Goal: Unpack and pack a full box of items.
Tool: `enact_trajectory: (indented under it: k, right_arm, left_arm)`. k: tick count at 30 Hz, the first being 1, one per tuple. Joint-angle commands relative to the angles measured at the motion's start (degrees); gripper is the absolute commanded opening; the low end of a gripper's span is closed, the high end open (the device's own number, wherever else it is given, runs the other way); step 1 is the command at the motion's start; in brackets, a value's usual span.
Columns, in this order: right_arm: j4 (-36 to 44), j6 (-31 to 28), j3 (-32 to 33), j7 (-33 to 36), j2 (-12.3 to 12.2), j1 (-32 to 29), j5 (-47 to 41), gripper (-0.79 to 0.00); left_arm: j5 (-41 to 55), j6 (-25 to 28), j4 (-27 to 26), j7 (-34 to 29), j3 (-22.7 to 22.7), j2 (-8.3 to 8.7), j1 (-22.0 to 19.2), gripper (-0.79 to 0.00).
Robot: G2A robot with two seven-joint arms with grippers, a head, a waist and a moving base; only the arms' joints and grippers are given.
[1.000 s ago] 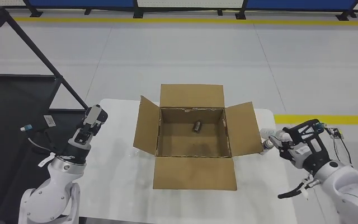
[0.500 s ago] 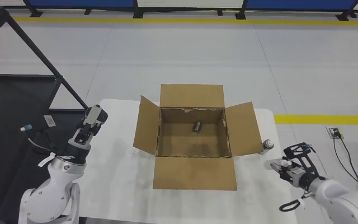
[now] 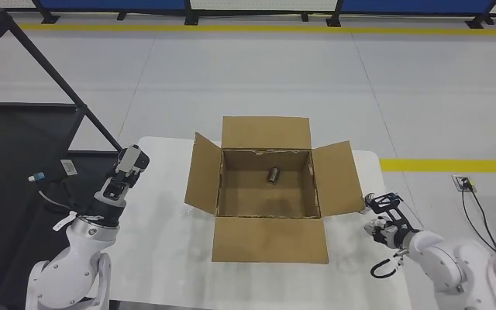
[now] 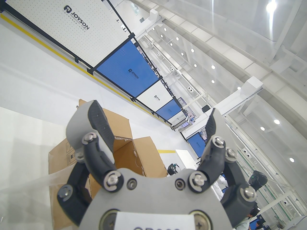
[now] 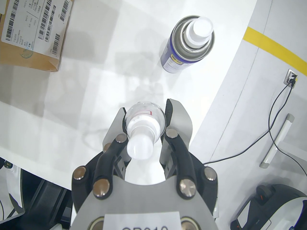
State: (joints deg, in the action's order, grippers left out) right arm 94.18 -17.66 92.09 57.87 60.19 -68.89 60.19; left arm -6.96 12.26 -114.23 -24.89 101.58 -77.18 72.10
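Evidently the table (image 3: 163, 225) bore the cardboard box (image 3: 267, 132) in its middle, all four flaps folded out so that the inside could be reached. The left gripper (image 4: 153, 125) hung off the box's left side with jaws spread wide and nothing between them, probably to leave the way clear. The right gripper (image 5: 145, 118), beyond the right flap and near the upright spray can (image 5: 188, 46), was clamped round a clear bottle (image 5: 144, 125), likely so that unpacked things stood together, while one small dark item (image 3: 272, 175) lay on the box floor, not yet taken out.

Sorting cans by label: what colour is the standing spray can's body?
The spray can is blue, best seen in right wrist view.
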Motion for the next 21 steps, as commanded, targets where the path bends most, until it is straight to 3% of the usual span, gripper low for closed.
enact_trajectory:
  k: [1, 4, 5, 8, 9, 11, 16, 21]
  right_arm:
    - [-1.2, -0.3, -0.7, 0.2, 0.0, 0.9, 0.1, -0.459]
    - [-2.6, -0.1, -1.3, 0.4, -0.1, 1.9, 0.2, -0.372]
    - [-2.9, -0.1, -1.5, 0.3, -0.1, 2.1, 0.1, -0.311]
    - [-3.4, -0.1, -1.6, 0.1, -0.2, 2.4, -0.2, -0.246]
    - [-3.3, 0.1, -1.5, 0.0, -0.3, 2.3, -0.3, -0.188]
    - [-2.9, 0.3, -1.1, -0.1, -0.4, 1.9, -0.6, 0.000]
    - [1.0, 3.7, 1.0, -1.2, -0.7, 0.9, 0.7, 0.000]
    - [18.1, 11.6, 6.7, -6.2, -0.7, -4.6, 0.9, 0.000]
  left_arm:
    - [0.0, 0.0, 0.0, 0.0, 0.0, 0.00, 0.0, 0.000]
    - [0.0, 0.0, 0.0, 0.0, 0.0, 0.00, 0.0, 0.000]
    - [0.0, 0.0, 0.0, 0.0, 0.0, 0.00, 0.0, 0.000]
    - [0.0, 0.0, 0.0, 0.0, 0.0, 0.00, 0.0, 0.000]
    - [0.0, 0.0, 0.0, 0.0, 0.0, 0.00, 0.0, 0.000]
    - [0.0, 0.0, 0.0, 0.0, 0.0, 0.00, 0.0, 0.000]
    - [0.0, 0.0, 0.0, 0.0, 0.0, 0.00, 0.0, 0.000]
    - [0.0, 0.0, 0.0, 0.0, 0.0, 0.00, 0.0, 0.000]
